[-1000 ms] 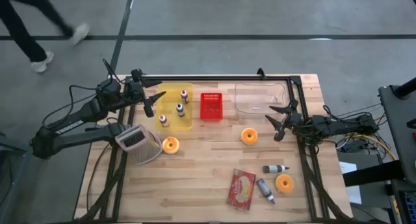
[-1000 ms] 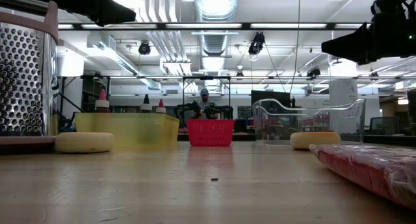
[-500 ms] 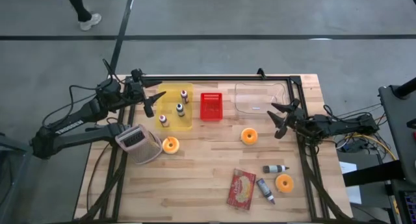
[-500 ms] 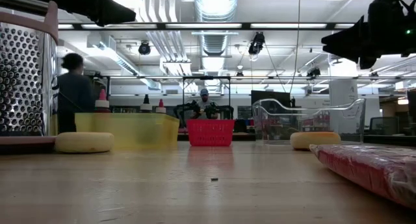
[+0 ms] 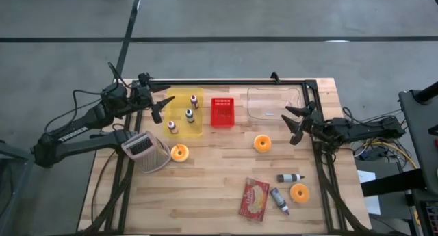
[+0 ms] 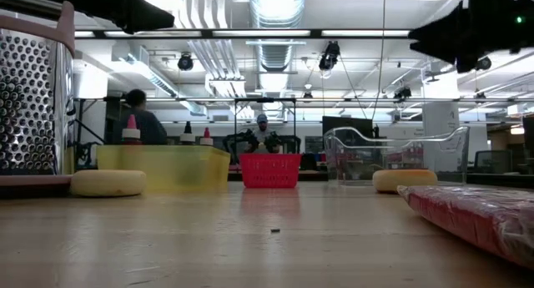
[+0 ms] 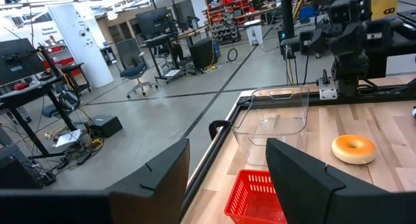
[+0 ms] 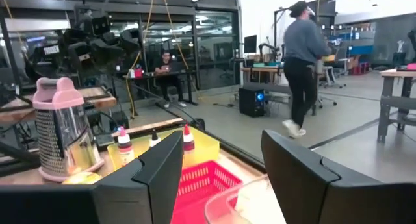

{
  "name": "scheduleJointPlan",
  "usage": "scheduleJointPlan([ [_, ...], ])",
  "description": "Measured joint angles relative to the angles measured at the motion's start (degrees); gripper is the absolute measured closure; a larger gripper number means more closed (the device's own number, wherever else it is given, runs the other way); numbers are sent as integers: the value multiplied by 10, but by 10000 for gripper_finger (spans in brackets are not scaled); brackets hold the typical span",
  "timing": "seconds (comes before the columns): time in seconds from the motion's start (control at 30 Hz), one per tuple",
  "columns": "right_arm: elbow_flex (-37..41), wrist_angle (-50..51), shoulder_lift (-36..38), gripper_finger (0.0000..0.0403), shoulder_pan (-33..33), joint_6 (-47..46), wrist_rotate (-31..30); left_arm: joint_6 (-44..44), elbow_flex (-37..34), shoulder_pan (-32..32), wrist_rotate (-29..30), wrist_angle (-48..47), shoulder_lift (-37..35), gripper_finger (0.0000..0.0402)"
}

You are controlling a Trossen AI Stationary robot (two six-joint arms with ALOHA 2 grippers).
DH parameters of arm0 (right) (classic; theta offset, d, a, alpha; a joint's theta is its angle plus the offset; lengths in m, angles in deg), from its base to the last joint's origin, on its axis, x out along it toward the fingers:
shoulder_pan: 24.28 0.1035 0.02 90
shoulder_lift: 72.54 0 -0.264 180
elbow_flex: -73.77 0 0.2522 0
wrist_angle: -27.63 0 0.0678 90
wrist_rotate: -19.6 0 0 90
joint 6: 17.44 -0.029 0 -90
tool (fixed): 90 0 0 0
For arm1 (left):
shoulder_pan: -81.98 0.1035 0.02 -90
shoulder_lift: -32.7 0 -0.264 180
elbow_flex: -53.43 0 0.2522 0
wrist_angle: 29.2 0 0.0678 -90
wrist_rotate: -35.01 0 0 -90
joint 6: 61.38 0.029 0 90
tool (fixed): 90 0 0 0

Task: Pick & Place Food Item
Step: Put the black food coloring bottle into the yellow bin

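Three orange-glazed donuts lie flat on the wooden table: one (image 5: 179, 152) beside the grater, one (image 5: 262, 143) at mid-table, one (image 5: 299, 192) near the front right. A red food packet (image 5: 254, 198) lies flat at the front. My left gripper (image 5: 161, 106) hangs open and empty above the yellow bin's left edge. My right gripper (image 5: 295, 125) is open and empty, raised above the table to the right of the mid-table donut. In the left wrist view (image 7: 227, 152) and the right wrist view (image 8: 221, 146) the fingers stand apart with nothing between them.
A yellow bin (image 5: 185, 111) with small bottles, a red basket (image 5: 222, 111) and a clear container (image 5: 275, 102) stand along the far edge. A metal grater (image 5: 147, 150) stands at the left. Two tubes (image 5: 291, 177) (image 5: 279, 199) lie at the front right. A person (image 8: 299, 62) walks beyond the table.
My right gripper has risen a little and drifted slightly toward the far edge, staying open. A person has walked across the room behind the table.
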Motion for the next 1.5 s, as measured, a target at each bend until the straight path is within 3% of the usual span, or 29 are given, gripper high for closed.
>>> scheduleJointPlan([
  [0.33,-218,207,-220,199,0,2,-3,0,0,0,0,0,0,195],
  [0.6,-417,464,-401,199,0,-163,10,0,0,0,0,0,0,195],
  [0.7,-503,571,-459,199,0,-266,50,0,0,0,0,0,0,195],
  [0.83,-610,732,-537,199,0,-420,171,0,0,0,0,0,0,195],
  [0.97,-691,870,-612,199,3,-468,270,0,0,0,0,0,0,195],
  [1.2,-752,920,-699,199,41,-495,303,0,0,0,0,0,0,195],
  [1.4,-757,1039,-755,199,57,-541,299,0,0,0,0,0,0,195],
  [1.5,-750,1029,-773,199,57,-551,312,0,0,0,0,0,0,195],
])
